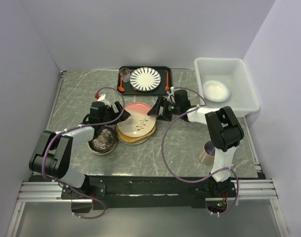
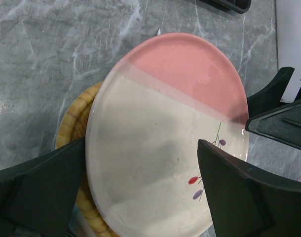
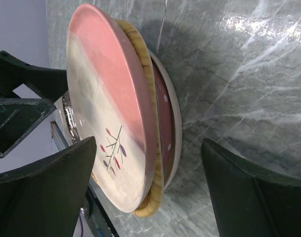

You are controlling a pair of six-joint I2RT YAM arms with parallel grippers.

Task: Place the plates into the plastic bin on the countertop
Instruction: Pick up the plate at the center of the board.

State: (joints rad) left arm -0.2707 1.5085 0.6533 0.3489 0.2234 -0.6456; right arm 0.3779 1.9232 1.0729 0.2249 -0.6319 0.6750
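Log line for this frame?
left gripper: open, at leaf-sprig plate | right gripper: open, at plate stack edge | plastic bin: one white plate inside

The round pink-and-cream leaf-sprig plate point(image 2: 160, 138) looks like smooth, glossy glazed ceramic. The tan woven-look plate point(image 2: 70, 123) beneath it shows a ribbed, shiny surface. The grey-green marble-look worktop point(image 2: 52, 49) is smooth with a faint sheen.
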